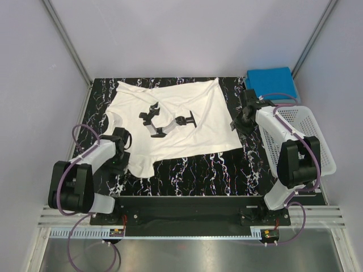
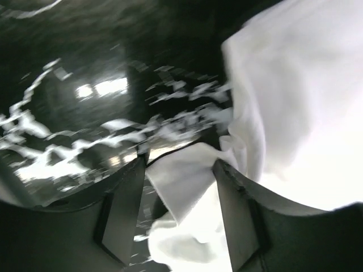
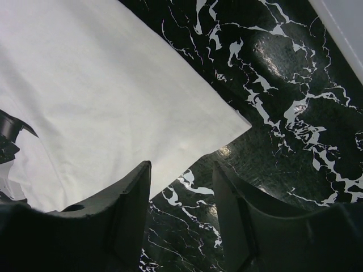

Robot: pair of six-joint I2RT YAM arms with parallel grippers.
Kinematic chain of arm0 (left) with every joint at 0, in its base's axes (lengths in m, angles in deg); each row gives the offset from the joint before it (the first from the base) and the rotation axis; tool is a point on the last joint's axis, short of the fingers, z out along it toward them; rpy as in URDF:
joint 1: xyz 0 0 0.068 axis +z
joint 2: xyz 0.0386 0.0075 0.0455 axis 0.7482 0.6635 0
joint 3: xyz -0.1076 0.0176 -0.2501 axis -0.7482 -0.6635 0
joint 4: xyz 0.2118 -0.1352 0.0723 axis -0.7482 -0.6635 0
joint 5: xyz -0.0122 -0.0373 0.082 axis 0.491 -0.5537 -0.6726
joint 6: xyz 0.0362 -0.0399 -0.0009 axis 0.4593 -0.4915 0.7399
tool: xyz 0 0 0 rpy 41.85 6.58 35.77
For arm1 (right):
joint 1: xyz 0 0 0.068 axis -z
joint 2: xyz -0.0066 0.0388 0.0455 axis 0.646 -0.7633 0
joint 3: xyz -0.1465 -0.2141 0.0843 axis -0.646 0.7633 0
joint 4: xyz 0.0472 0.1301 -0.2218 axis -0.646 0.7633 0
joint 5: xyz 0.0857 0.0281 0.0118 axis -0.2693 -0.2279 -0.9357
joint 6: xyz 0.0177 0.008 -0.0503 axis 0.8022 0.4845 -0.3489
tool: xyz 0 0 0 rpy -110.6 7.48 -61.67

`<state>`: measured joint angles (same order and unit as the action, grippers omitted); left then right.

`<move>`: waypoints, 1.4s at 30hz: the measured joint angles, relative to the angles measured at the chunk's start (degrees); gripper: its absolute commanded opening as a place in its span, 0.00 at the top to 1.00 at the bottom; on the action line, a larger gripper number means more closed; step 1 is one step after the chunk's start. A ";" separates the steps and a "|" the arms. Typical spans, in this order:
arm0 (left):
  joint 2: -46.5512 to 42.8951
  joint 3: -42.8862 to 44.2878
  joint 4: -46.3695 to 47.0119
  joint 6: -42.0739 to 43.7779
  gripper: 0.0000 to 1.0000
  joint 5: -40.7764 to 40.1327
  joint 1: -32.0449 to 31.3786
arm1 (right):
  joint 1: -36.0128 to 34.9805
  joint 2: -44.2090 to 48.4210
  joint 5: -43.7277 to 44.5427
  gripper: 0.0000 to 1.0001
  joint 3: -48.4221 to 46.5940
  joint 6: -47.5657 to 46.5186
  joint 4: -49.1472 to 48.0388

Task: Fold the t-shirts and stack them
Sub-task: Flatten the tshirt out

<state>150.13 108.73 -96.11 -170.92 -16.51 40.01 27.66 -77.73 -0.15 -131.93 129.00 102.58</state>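
Note:
The white t-shirt [image 1: 176,107] lies spread on the black marble table [image 1: 193,170], its black print [image 1: 164,120] facing up. My left gripper [image 1: 123,137] is at the shirt's left sleeve. In the left wrist view it [image 2: 180,164] is open, with a fold of white cloth [image 2: 181,181] between its fingers. My right gripper [image 1: 237,123] is at the shirt's right edge. In the right wrist view it [image 3: 181,167] is open and empty, well above the table beside the shirt's corner [image 3: 241,122]. The blue t-shirt [image 1: 271,80] lies folded at the back right. The red t-shirt is out of view.
A white plastic lattice basket [image 1: 303,133] stands at the table's right edge, beside the right arm. Grey walls and metal frame posts enclose the table on three sides.

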 measured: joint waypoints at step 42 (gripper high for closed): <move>-14.51 -10.12 -3.23 3.32 0.65 -4.85 -2.03 | 0.00 0.11 0.59 0.46 1.46 -0.98 -0.52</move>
<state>135.62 98.61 -99.35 -167.60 -21.36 37.97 27.66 -77.62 0.44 -130.47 128.02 102.05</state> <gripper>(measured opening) 0.345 0.539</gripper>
